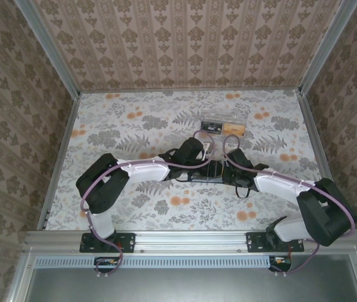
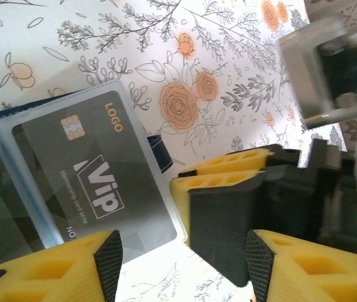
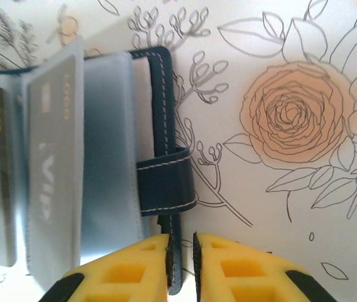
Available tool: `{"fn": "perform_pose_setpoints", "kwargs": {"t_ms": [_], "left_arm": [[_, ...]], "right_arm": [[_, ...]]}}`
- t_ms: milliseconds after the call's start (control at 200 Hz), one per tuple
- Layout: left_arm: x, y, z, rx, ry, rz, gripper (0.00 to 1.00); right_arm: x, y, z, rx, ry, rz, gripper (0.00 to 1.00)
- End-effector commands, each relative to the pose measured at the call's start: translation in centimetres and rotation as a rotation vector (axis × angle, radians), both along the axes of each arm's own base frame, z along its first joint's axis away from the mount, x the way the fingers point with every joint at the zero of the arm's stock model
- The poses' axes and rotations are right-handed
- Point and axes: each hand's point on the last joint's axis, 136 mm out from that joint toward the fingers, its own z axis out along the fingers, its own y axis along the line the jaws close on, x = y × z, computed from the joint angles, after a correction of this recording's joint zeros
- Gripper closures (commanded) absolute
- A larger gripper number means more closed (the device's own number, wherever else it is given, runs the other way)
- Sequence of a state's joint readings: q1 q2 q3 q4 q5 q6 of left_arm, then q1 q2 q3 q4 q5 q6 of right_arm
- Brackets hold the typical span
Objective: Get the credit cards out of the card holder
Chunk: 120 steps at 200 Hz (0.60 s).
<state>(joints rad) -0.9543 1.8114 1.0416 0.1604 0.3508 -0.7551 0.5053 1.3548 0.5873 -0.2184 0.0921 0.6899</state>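
Observation:
The card holder (image 3: 163, 94) lies open on the flowered table, a navy-blue wallet with a small dark tab (image 3: 166, 185) on its edge. Grey credit cards (image 3: 53, 163) marked VIP sit in its clear sleeves. My right gripper (image 3: 180, 264) is shut on the holder's navy edge just below the tab. In the left wrist view one grey card (image 2: 97, 182) lies flat in its sleeve. My left gripper (image 2: 185, 267) hovers open just off that card's corner, with the right gripper (image 2: 188, 176) close in front of it. From above, both grippers meet over the card holder (image 1: 205, 176) at mid-table.
A clear plastic box (image 1: 224, 128) with black and tan contents stands behind the grippers. Patterned walls and metal rails (image 1: 59, 157) enclose the table on three sides. Cables loop over both wrists (image 1: 229, 148).

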Motion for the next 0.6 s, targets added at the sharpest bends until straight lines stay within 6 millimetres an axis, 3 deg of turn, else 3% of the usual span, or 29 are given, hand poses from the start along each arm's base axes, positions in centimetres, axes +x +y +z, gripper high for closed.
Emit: {"fn": "perform_pose_setpoints", "kwargs": {"t_ms": [0,140,305,545,595], "left_arm": [[1.0,1.7,0.0,0.005,-0.003,0.049,0.42],[1.4,2.1,-0.8,0.007,0.032,0.072,0.42],[1.9,1.4,-0.9,0.001,0.049,0.077,0.44],[2.4,1.3,-2.5,0.043,0.108,0.123,0.5],[2.4,1.3,-2.8,0.053,0.117,0.127,0.5]], "right_arm": [[-0.1,-1.2,0.9,-0.054,-0.009,-0.014,0.79],[0.3,-2.3,2.3,-0.099,-0.046,-0.047,0.79],[1.1,-0.5,3.4,-0.041,-0.082,0.027,0.8],[2.4,1.4,2.8,-0.016,-0.047,0.085,0.87],[2.4,1.5,1.6,-0.027,-0.013,0.088,0.87]]}}
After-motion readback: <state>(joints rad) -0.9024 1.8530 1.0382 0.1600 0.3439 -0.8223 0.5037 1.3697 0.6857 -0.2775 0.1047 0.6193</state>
